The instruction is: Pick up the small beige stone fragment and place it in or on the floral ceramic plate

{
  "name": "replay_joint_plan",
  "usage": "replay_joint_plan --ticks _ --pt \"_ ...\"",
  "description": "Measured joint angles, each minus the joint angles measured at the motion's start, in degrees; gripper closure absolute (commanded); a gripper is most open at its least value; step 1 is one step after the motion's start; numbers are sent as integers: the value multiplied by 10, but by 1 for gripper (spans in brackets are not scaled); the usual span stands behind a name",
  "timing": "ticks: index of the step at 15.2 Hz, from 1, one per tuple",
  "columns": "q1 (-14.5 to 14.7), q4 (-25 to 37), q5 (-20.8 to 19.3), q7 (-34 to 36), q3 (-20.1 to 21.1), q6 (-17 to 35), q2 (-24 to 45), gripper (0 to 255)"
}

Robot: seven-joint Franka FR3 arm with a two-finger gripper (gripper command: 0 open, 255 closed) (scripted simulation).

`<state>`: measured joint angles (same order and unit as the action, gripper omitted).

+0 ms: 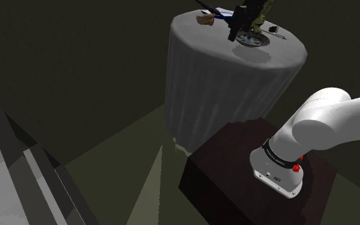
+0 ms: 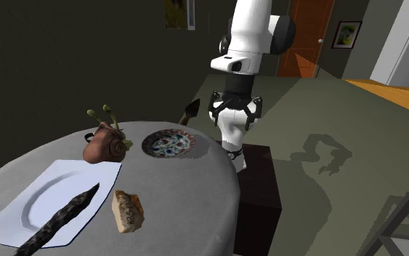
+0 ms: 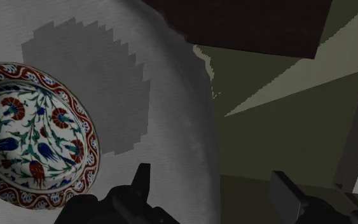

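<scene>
Pincer: fingers wide apart, nothing between them. In the wrist view it hangs above the counter rim, just beside the floral plate, and nowhere near its target.

Risks, in my judgement:
- The reach must cross the plate and pass the brown snail figure just to its left. A low path could knock either one.
- A careless close could catch the white rectangular plate beside the fragment, or the dark stick-like object lying across it.
- The fragment's uneven faces may twist or slip between the fingers.

Stone fragment: lies at the lower centre of the second exterior view, and at the upper left of the countertop in the shoulder view, well apart from the floral plate. It is a small blocky wedge with a tan top bearing dark markings and a paler side.
</scene>
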<state>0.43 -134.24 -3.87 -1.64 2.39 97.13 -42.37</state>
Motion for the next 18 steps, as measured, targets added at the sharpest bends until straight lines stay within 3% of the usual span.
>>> replay_joint_plan --ticks 7,18 --pt "-3 43 -27 -86 -49 45 83 0" --pt "-1 225 -26 -277 -134 97 307 0"
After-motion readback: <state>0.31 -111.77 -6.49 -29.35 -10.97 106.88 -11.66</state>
